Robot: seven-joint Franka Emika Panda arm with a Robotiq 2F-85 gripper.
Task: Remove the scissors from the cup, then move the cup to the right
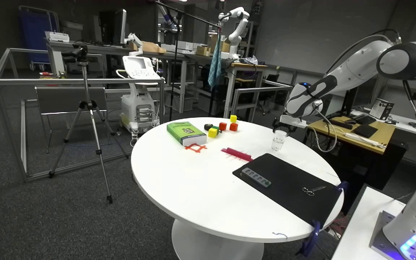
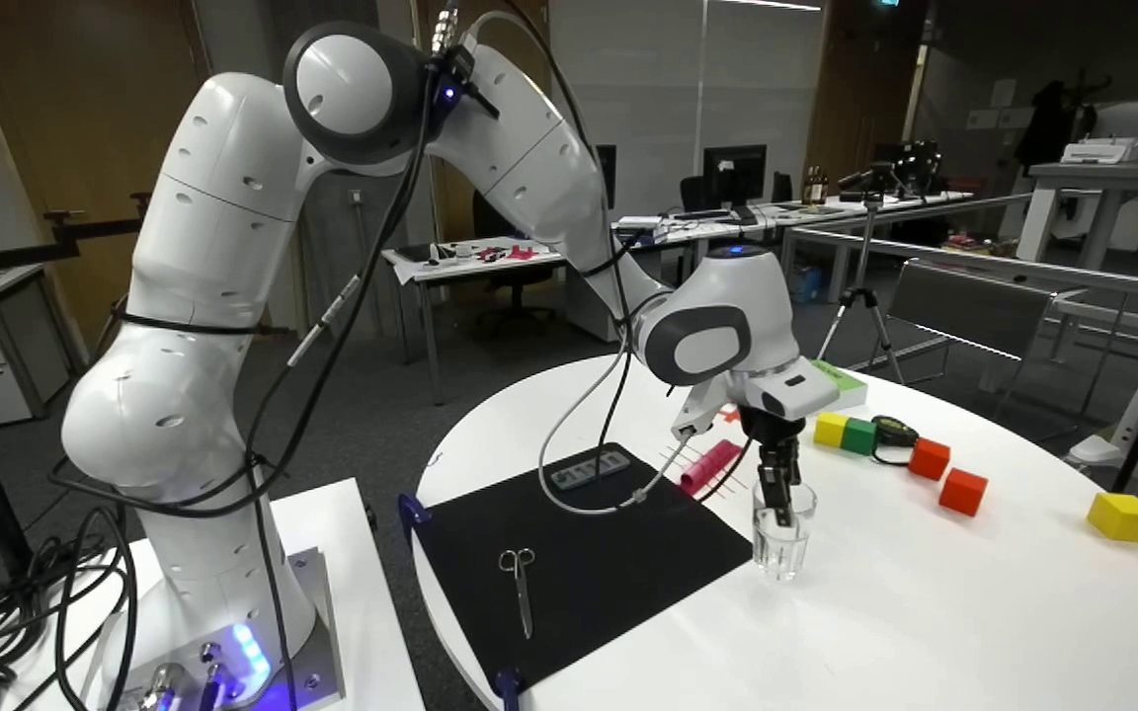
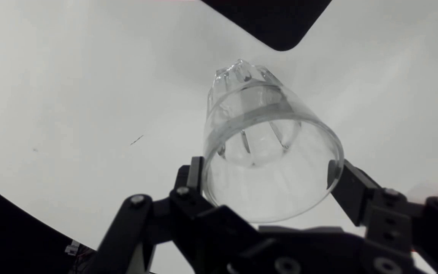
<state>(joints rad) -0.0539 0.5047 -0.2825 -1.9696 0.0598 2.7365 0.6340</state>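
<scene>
The end effector (image 3: 267,169) clamps the cup (image 3: 247,118) beside the black mat (image 2: 609,553); I judge slow, level sliding best.

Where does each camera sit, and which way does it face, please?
Wrist view: just behind the pincer, facing obliquely down at the cup; only the pincer shows.
In an exterior view: raised beside the table, facing across it toward the green book; arm, base and pincer at picture right.
In an exterior view: also raised, facing across the black mat; base at picture left, arm across the middle, pincer at the cup.
Both exterior views share the scissors on the mat.
</scene>
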